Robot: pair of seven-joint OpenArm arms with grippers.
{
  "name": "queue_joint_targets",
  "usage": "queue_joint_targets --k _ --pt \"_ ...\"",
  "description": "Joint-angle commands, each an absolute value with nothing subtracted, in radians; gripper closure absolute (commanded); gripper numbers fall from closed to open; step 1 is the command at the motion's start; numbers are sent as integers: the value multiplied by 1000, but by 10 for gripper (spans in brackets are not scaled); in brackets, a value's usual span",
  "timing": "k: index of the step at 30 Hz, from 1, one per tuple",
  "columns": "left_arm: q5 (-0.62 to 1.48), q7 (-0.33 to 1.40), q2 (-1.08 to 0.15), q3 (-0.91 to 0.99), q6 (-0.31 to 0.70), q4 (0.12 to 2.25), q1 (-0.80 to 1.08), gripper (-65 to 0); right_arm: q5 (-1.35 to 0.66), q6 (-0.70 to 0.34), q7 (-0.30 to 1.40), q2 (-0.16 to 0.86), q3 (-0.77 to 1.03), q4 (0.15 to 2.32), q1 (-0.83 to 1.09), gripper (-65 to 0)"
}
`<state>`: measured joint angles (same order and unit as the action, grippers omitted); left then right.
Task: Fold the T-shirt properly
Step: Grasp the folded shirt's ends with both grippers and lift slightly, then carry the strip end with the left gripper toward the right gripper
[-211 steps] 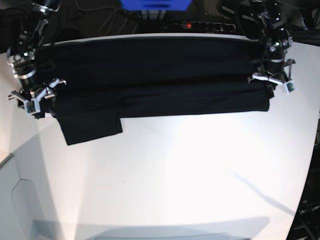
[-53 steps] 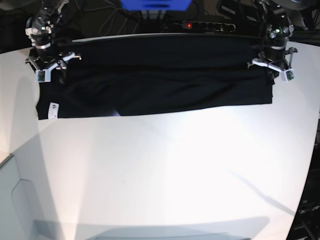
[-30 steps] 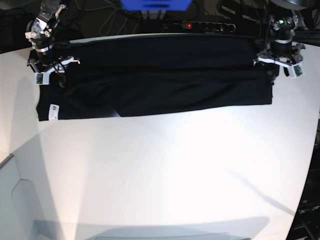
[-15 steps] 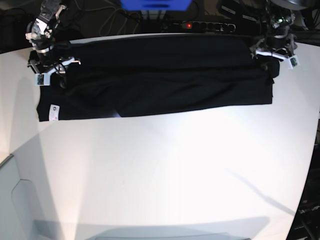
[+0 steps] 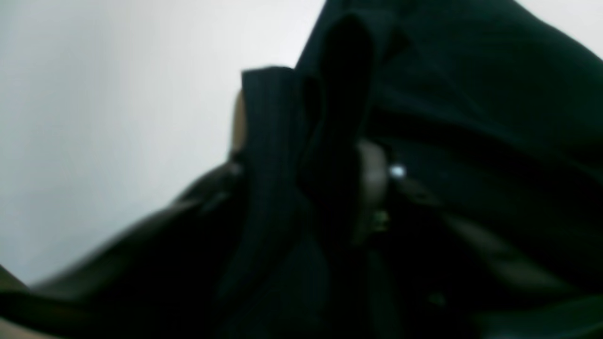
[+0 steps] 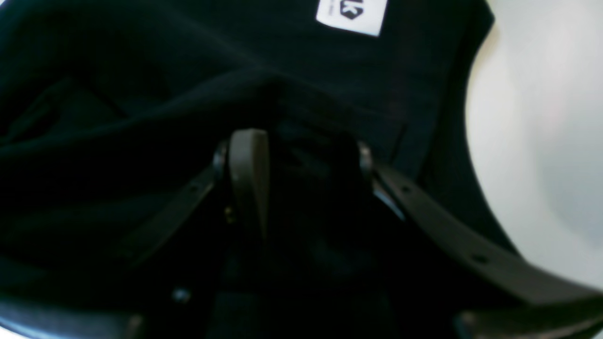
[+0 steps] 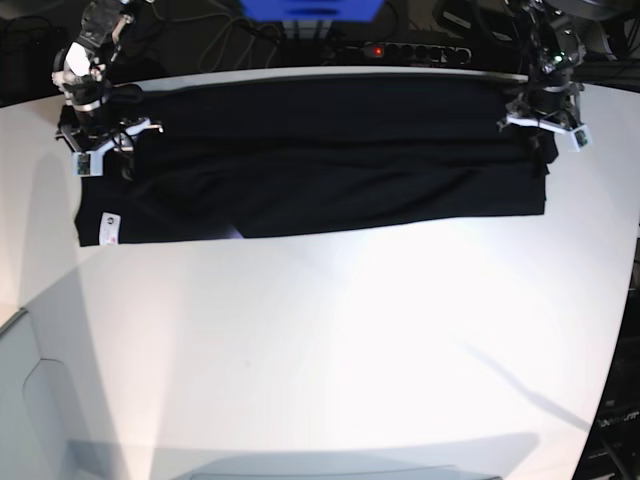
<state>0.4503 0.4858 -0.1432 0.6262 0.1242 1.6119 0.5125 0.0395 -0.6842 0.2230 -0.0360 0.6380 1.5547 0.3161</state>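
**Two grippers, one long black band between them**

Two arms stand at opposite ends of the T-shirt [image 7: 320, 150], which lies along the far edge of the white table [image 7: 330, 340] as a wide, shallow band, its long axis running side to side in the base view. The near half of the table lies bare in front of it.

The right gripper [image 6: 294, 160] sits at the end that carries the small white label [image 7: 108, 226]. Its wrist view shows both fingers [image 6: 247, 174] set partly apart with a dark ridge of cloth between them; it looks like a hold on the fabric, though the black-on-black view leaves the contact itself unclear.

The left gripper [image 5: 306, 155] is at the other end. Its wrist view is blurred, but a raised pleat of cloth stands between the pale pads [image 5: 372, 179], which appear drawn in around it. Whether they have fully clamped I cannot tell.

Each arm is nearest its own short end, so neither reaches the middle. The likely next fold, judging from this layout, carries the far long edge toward the near one, across the short axis. That calls for both ends to travel together, or the band will skew.
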Motion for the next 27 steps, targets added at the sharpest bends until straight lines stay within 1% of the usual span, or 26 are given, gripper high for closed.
queue_joint_targets --k 1,4,5,7,10,14,17,21,27 --pt "435 498 -150 630 114 1618 516 -138 84 -698 257 -35 641 1560 306 -248" --pt "430 498 -150 633 114 1618 486 -8 110 -698 257 -35 647 1554 283 -248" --pt "429 498 -153 636 114 1618 481 0 113 -698 257 -35 647 1554 278 -248" --pt "433 498 -156 636 113 1620 479 -7 113 -698 257 -35 644 1554 278 -248" --pt "430 495 -156 638 113 1662 479 0 113 -698 257 -35 642 1554 277 -248" --pt "427 493 -139 631 113 1828 495 0 113 -698 257 -35 641 1554 277 -248" --pt "426 498 -88 608 113 1939 506 0 113 -698 257 -38 641 1554 277 -248" --pt "352 495 -62 469 113 1995 509 0 113 -698 257 -39 641 1554 277 -248" --pt "163 487 -64 128 111 1997 510 0 113 -698 257 -39 641 1561 277 -248"
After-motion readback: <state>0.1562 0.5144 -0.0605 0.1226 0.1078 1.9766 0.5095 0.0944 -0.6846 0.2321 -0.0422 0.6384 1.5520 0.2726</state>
